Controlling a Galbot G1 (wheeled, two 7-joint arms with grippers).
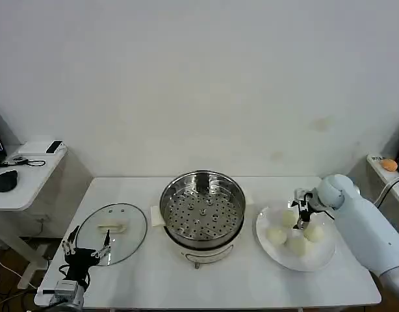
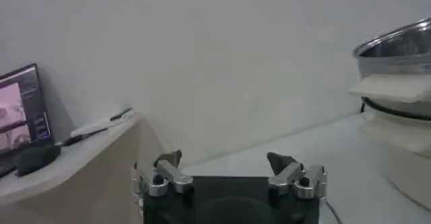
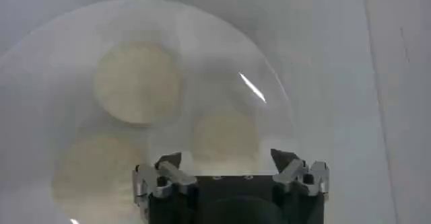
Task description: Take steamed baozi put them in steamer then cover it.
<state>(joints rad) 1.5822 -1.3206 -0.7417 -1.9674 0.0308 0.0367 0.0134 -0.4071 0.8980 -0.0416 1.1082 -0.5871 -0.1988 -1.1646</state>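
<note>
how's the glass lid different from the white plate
The glass lid is clear, with a pale handle, and lies bare left of the steamer; the white plate is opaque and holds four baozi on the steamer's right. Both are round and lie on the table.

In the head view, the right gripper [image 1: 302, 213] stands over the plate [image 1: 324, 257] and covers part of the steamed baozi [image 1: 297, 234], so whether it touches one cannot be told. The right arm [image 1: 372, 237] is cut by the picture's right edge. The left arm [image 1: 68, 290] is cut by the bottom edge. The cover [image 1: 112, 233] is clear glass, and its rim under the left gripper [image 1: 88, 245] is partly hidden.

In the left wrist view, the steamer [image 2: 397, 50] is cut by the right edge. The screen [image 2: 23, 107] at the left edge is blurred.

In the right wrist view, the buns are blurred, and one is half hidden behind the gripper body.
</note>
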